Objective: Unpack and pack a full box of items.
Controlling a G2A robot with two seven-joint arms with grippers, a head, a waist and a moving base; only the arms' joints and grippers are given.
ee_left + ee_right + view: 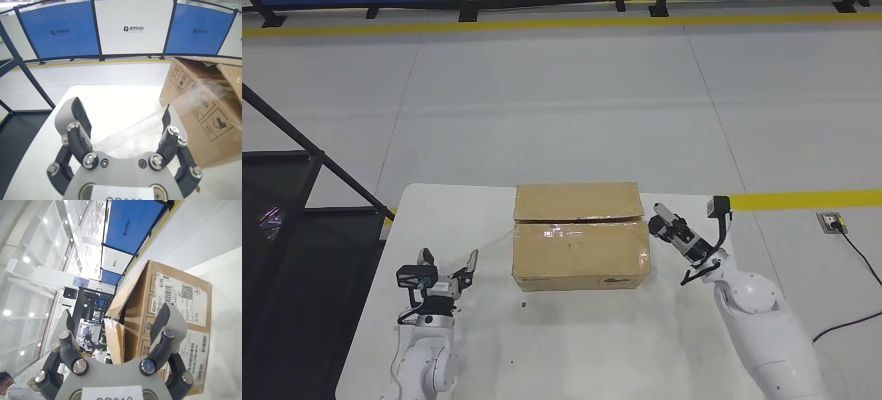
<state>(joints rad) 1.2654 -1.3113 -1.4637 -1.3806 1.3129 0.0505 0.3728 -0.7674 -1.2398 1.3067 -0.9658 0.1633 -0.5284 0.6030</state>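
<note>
Right jaws: spread open and empty, close against one short end of the box [580, 240], level with its top edge
Ahead of the right jaws: the raised corner of a top flap [115, 340] lies in line with the gap between them; whether it touches them cannot be told
Left jaws: spread open and empty, off the opposite short end of the box and clearly apart from it, pointing past that end, not at it
Ahead of the left jaws: a strip of clear tape [130, 128] trails from the box's top, down its end face and onto the desk [572, 340], passing under the gap
Box: standing on the desk, long axis running from one arm to the other; top flaps down but ajar at both ends, contents hidden
Nearer arm: the right [762, 320], by a clear margin
Likely step: opening the top, with unpacking not yet begun
Deciding relation: the flap edge runs along the box's length, so the right jaws would probably need to close across its thickness and lift away from the box
</note>
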